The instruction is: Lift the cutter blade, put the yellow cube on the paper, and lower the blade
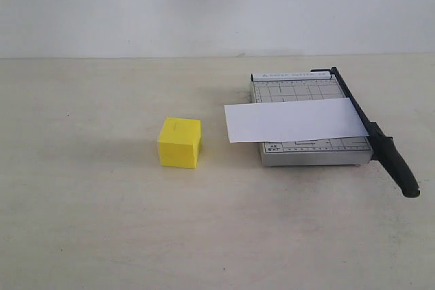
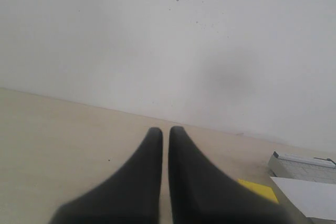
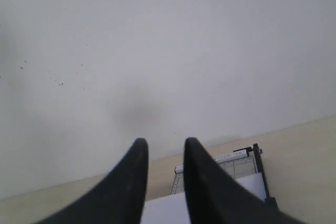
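The yellow cube [image 1: 179, 142] rests on the table, left of the trimmer and apart from it. The paper [image 1: 292, 120] lies across the grey gridded trimmer base [image 1: 299, 86], its left end overhanging. The cutter blade [image 1: 353, 103] lies flat along the base's right edge, over the paper's end, with its handle [image 1: 397, 164] sticking out toward the front. Neither gripper shows in the exterior view. My left gripper [image 2: 165, 130] hangs above the table, fingers almost touching, holding nothing, with a corner of the cube [image 2: 258, 190] beside it. My right gripper [image 3: 164, 142] is open and empty, above the paper [image 3: 252, 184] and blade [image 3: 261, 174].
A plain pale wall runs behind the beige table [image 1: 102, 222]. The trimmer base [image 2: 302, 165] and the paper [image 2: 310, 198] sit at the edge of the left wrist view. Nothing else stands on the table.
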Controlling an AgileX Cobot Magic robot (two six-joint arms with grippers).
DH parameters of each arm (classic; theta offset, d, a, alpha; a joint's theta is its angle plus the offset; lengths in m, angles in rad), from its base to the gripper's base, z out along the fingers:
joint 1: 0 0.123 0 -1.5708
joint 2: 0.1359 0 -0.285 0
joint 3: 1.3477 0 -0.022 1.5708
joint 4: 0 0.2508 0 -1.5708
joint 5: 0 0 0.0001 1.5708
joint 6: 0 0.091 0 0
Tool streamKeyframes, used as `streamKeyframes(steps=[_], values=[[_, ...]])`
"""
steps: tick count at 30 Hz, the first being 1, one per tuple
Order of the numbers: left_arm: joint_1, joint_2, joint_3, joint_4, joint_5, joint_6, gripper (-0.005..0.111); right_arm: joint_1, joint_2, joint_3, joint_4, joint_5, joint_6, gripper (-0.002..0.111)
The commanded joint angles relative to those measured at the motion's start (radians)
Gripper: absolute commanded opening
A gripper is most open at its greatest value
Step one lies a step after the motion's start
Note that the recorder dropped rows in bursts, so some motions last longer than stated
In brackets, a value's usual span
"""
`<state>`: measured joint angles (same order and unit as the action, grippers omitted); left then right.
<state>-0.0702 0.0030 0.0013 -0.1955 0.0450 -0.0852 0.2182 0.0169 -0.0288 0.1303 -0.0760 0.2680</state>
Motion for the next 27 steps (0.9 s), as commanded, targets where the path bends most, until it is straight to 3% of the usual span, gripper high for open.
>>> streamKeyframes(steps=[1,4,14,27], values=[[0.002,-0.003,-0.001,-0.004,-0.014,0.004,0.005,0.001,-0.004,-0.067,0.003,0.149,-0.004,0.052],[0.002,-0.003,-0.001,-0.004,-0.014,0.004,0.005,0.001,-0.004,-0.116,0.003,0.303,-0.001,0.057],[0.002,-0.003,-0.001,-0.004,-0.014,0.004,0.005,0.001,0.064,-0.279,-0.041,0.540,0.056,0.057],[0.002,-0.003,-0.001,-0.004,-0.010,0.004,0.005,0.001,0.591,-0.600,-0.173,0.782,-0.017,0.057]])
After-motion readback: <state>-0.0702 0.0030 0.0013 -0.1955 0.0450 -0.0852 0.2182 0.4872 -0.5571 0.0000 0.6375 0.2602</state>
